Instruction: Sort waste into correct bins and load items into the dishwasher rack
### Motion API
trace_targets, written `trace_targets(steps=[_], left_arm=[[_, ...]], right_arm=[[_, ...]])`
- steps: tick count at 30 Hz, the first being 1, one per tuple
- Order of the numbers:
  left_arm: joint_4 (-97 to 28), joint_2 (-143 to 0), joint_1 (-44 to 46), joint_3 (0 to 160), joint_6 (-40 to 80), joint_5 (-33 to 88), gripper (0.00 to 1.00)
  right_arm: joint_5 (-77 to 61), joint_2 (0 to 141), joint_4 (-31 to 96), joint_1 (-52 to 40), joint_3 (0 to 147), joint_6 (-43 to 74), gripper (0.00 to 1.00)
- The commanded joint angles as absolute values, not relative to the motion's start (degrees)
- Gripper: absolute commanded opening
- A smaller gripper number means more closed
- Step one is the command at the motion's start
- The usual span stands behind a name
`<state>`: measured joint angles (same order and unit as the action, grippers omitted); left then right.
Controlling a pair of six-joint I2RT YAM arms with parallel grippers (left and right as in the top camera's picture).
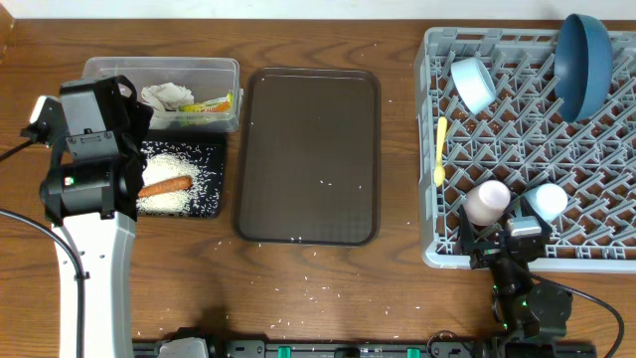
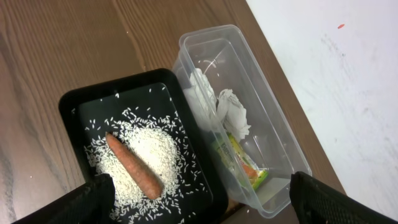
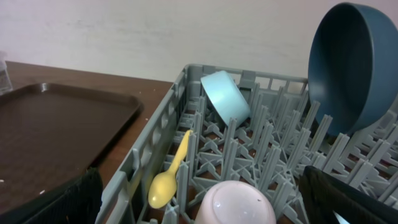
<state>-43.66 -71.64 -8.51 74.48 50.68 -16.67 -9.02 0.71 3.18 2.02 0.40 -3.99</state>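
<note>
The clear tub [image 1: 159,68] holds tissue [image 1: 167,96] and the wrapper [image 1: 211,104]. The black tray [image 1: 214,189] holds rice [image 1: 169,164] and the carrot [image 1: 164,185]. My left gripper [image 1: 124,129] hangs open and empty above both; the left wrist view shows the carrot [image 2: 134,166] and tissue [image 2: 230,112]. The grey rack [image 1: 596,149] holds the dark blue plate [image 1: 584,60], light blue bowl [image 1: 474,83], yellow spoon [image 1: 441,149], pink cup [image 1: 488,202] and light blue cup [image 1: 547,201]. My right gripper [image 1: 502,234] is open at the rack's front, fingers apart either side of the upturned pink cup [image 3: 236,202].
The brown serving tray [image 1: 308,149] lies between the bins and the rack, with a few rice grains on it. Stray rice grains [image 1: 298,298] dot the table near its front edge. A white wall runs along the far side.
</note>
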Motion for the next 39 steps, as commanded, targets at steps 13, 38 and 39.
trace_targets(steps=[13, 38, 39], left_arm=[[-43.9, -71.9, -8.6, 75.2, 49.5, -17.1, 0.91], [-43.9, -53.5, -8.4, 55.1, 49.5, -17.1, 0.91], [-44.0, -51.3, -8.1, 53.2, 49.5, -17.1, 0.91]], right_arm=[[-9.3, 0.5, 3.5, 2.0, 0.3, -3.3, 0.99], [-9.3, 0.5, 3.4, 2.0, 0.3, -3.3, 0.99], [-9.3, 0.5, 3.5, 2.0, 0.3, -3.3, 0.99]])
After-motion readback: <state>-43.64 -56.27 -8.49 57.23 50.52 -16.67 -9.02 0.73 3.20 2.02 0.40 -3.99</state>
